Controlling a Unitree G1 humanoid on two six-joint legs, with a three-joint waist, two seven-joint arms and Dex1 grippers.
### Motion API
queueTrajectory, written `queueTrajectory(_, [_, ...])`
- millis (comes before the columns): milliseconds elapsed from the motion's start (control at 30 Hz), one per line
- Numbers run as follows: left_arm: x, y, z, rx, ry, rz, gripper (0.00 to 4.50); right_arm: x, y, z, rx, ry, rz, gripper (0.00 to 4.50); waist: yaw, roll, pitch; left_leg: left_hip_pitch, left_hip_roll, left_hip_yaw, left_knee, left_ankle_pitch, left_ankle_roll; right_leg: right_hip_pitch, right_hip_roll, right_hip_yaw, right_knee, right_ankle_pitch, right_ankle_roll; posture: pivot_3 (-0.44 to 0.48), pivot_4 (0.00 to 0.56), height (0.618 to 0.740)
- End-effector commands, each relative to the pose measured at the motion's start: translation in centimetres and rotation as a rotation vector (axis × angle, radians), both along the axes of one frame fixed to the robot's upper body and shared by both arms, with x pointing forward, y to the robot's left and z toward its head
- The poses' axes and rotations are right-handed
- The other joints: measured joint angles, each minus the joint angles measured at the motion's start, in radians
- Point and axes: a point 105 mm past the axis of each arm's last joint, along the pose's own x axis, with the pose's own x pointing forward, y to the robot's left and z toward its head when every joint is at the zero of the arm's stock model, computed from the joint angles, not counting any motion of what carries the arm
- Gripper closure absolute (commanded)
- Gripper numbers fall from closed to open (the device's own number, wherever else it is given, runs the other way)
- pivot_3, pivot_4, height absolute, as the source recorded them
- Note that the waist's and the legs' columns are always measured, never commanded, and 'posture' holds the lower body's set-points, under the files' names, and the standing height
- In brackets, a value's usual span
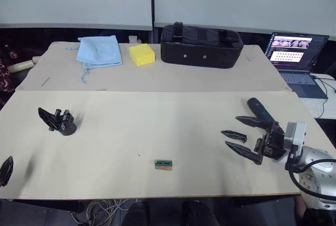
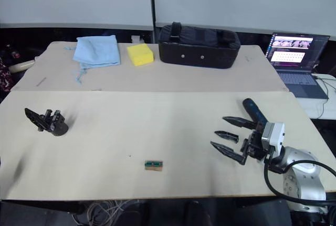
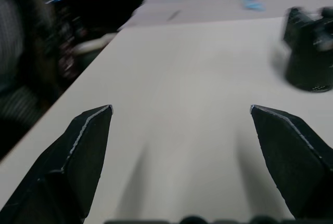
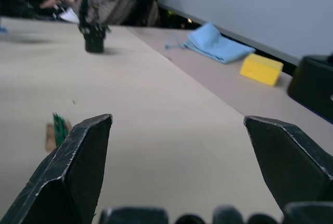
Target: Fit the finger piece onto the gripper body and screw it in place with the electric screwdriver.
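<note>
Right gripper (image 1: pixel 244 136) low over the near right part of the pale table (image 1: pixel 157 131), fingers spread wide, nothing held. Finger piece (image 1: pixel 234 135) flat on the table in the gap between those two fingers, apart from both. Electric screwdriver (image 1: pixel 260 111) lying just behind the farther finger, dark rounded end pointing away; contact with the finger cannot be told. Small brown-and-green box (image 1: pixel 163 164) well off to the gripper's left, toward the near edge.

Left gripper (image 3: pixel 182 130) at the table's near left edge, fingers wide apart, empty. Gripper body (image 1: pixel 58 121) ahead of it and a little to the right, standing on the table, well apart from the fingertips.

Far beyond both grippers, on the rear table: light blue cloth (image 1: pixel 99 51), yellow sponge (image 1: pixel 142 54) just right of it, black padded bag (image 1: pixel 201 45) further right. Open laptop (image 1: pixel 297 53) beyond the right gripper, off the table's far right corner.
</note>
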Motion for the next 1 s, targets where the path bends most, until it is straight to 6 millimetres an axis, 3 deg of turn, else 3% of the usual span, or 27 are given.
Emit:
queueTrajectory(33, [0.4, -1.3, 1.9, 0.017, -0.047, 0.008, 0.0, -0.5, 1.3, 0.6, 0.0, -0.012, 0.089, 0.02, 0.004, -0.002, -0.001, 0.0, 0.0, 0.0, 0.0, 0.0, 0.0, 0.0, 0.0, 0.0, 0.0, 0.0, 0.0, 0.0, 0.15, 0.74])
queueTrajectory(233, [2.9, -6.2, 3.4, 0.019, -0.044, -0.104, 0.0, 0.3, 1.5, 0.8, -0.008, -0.018, 0.092, 0.02, 0.008, -0.001, -0.001, 0.001, -0.001, 0.0, 0.0, -0.001, -0.001, 0.001, -0.002, -0.001, 0.0, 0.0, 0.0, 0.0, 0.15, 0.74])
queueTrajectory(333, [4.8, -9.1, 2.8, -0.023, -0.025, -0.136, 0.0, 0.7, 1.9, 1.1, -0.01, -0.03, 0.089, 0.02, 0.003, 0.0, -0.002, 0.001, -0.002, 0.001, 0.0, -0.001, -0.001, 0.001, -0.003, 0.0, 0.0, 0.0, 0.001, 0.0, 0.15, 0.74])
queueTrajectory(500, [7.5, -11.6, 1.3, -0.071, -0.011, -0.072, 0.0, 1.2, 2.3, 1.9, -0.001, -0.046, 0.085, 0.02, 0.002, 0.0, -0.002, 0.001, -0.002, 0.001, 0.001, 0.001, 0.001, 0.002, 0.001, 0.002, 0.001, 0.001, 0.001, 0.0, 0.15, 0.74])
queueTrajectory(733, [12.5, -13.9, 0.0, -0.079, 0.005, -0.045, 0.0, 1.3, 2.8, 2.3, 0.004, -0.055, 0.074, 0.02, 0.004, 0.0, -0.002, 0.002, -0.002, 0.001, 0.003, 0.002, 0.004, 0.003, 0.005, 0.006, 0.002, 0.001, 0.001, 0.0, 0.15, 0.74])
queueTrajectory(1000, [16.0, -12.1, 0.0, 0.0, 0.037, 0.001, 0.0, 1.2, 2.6, 2.4, -0.012, -0.07, 0.039, 0.02, 0.003, 0.0, -0.002, 0.002, -0.001, 0.001, 0.003, 0.005, 0.008, 0.002, 0.007, 0.009, 0.002, 0.003, 0.001, 0.0, 0.15, 0.74])
